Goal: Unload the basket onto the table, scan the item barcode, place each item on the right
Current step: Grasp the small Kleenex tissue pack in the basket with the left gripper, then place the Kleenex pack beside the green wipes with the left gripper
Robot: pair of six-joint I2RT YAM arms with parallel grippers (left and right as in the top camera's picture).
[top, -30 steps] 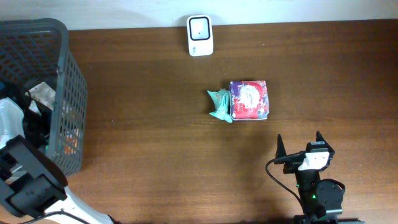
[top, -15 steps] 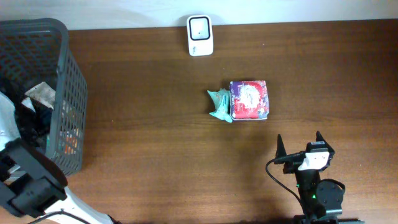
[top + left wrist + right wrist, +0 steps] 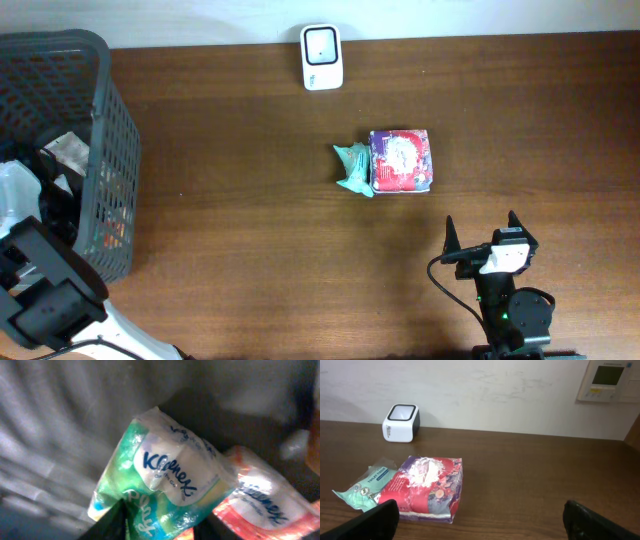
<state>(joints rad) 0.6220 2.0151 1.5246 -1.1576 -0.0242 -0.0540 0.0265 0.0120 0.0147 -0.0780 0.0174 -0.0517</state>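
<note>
In the left wrist view a green Kleenex tissue pack [image 3: 165,475] fills the middle, lying inside the basket. My left gripper [image 3: 157,527] has a dark finger pressed against each side of the pack's lower end. A red-orange Kleenex pack [image 3: 260,495] lies beside it. The white barcode scanner [image 3: 322,44] [image 3: 400,423] stands at the table's far edge. My right gripper [image 3: 481,235] [image 3: 480,520] hangs wide open near the front edge, with nothing between its fingers.
The dark mesh basket [image 3: 100,60] stands at the left end of the table, with my left arm reaching into it. A red and purple tissue pack [image 3: 401,160] [image 3: 427,487] and a teal packet [image 3: 352,168] [image 3: 367,487] lie mid-table.
Inside the basket my left gripper and the items around it have shifted slightly. The right arm and the packs on the table have not moved.
</note>
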